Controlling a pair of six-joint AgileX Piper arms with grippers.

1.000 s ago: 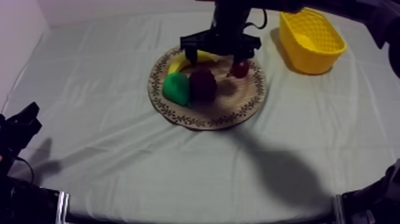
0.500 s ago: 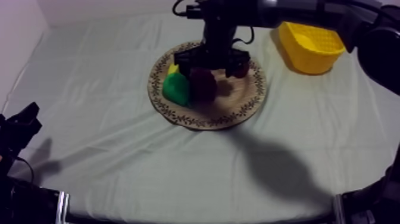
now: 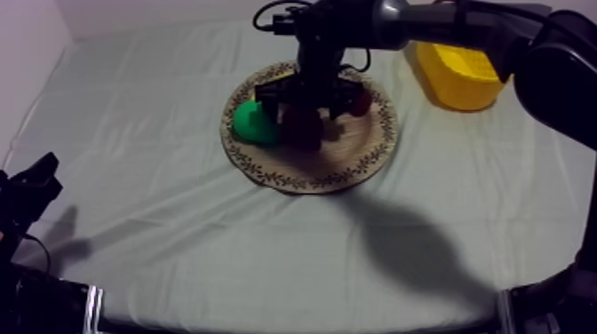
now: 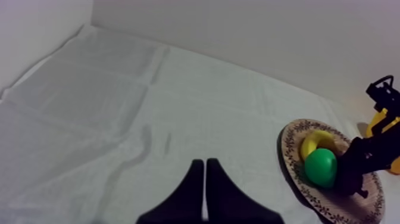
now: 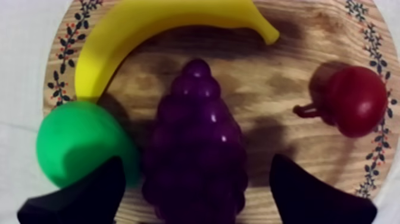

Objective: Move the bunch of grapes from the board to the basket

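Observation:
The dark purple bunch of grapes (image 5: 196, 155) lies in the middle of the round wooden board (image 5: 286, 77). My right gripper (image 5: 196, 199) is open and low over it, one black finger (image 5: 77, 199) by the green pear (image 5: 80, 143), the other (image 5: 315, 196) on the far side of the bunch. A yellow banana (image 5: 149, 30) curves along the rim, and a small red fruit (image 5: 354, 101) lies apart. From above, the right gripper (image 3: 306, 117) covers only the back part of the grapes (image 3: 302, 133). My left gripper (image 4: 204, 190) is shut on nothing, high over the cloth (image 3: 31, 186).
The yellow basket (image 3: 462, 75) stands at the back right, partly behind my right arm. On the board (image 3: 311, 182) the pear (image 3: 251, 123) sits at the left and the red fruit (image 3: 359, 102) at the right. Open cloth lies in front and to the left.
My right gripper has come forward and down over the grapes, now straddling them. The pear has shifted slightly left. The left arm has not moved.

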